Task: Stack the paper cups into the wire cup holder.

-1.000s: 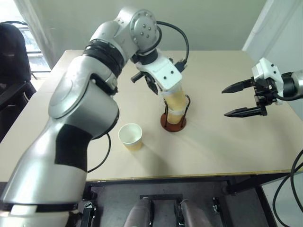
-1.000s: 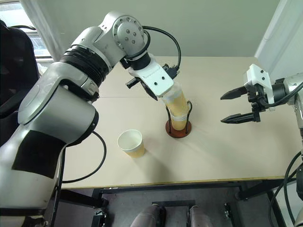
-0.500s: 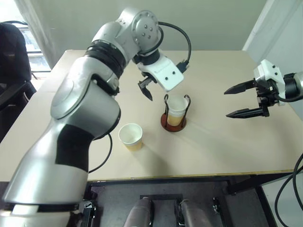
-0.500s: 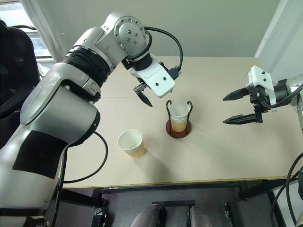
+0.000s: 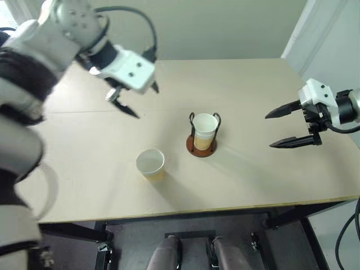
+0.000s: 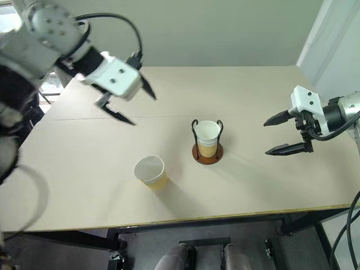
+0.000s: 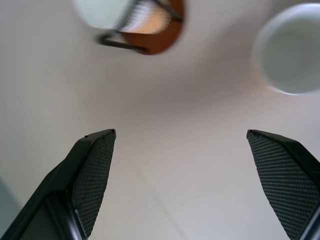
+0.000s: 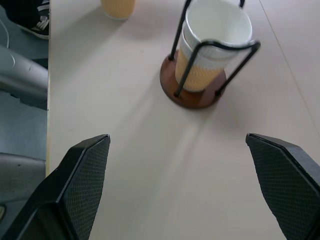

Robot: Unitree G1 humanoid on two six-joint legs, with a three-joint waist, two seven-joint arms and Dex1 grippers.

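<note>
Pale walls back a broad beige tabletop, bare apart from the task's things, so there is open room on every side and no edge crowds the work. Near the middle stands the wire cup holder, with nested paper cups already seated upright between its loops. One loose cup stands upright, mouth up, at about eight o'clock from the holder and well apart from it, set back from the near edge. From the left hand, empty with fingers spread wide, that cup lies at roughly five o'clock and below. The right hand, also wide and empty, hovers at three o'clock of the holder, farther from the cup. I judge the left arm the nearer for the pick.
</note>
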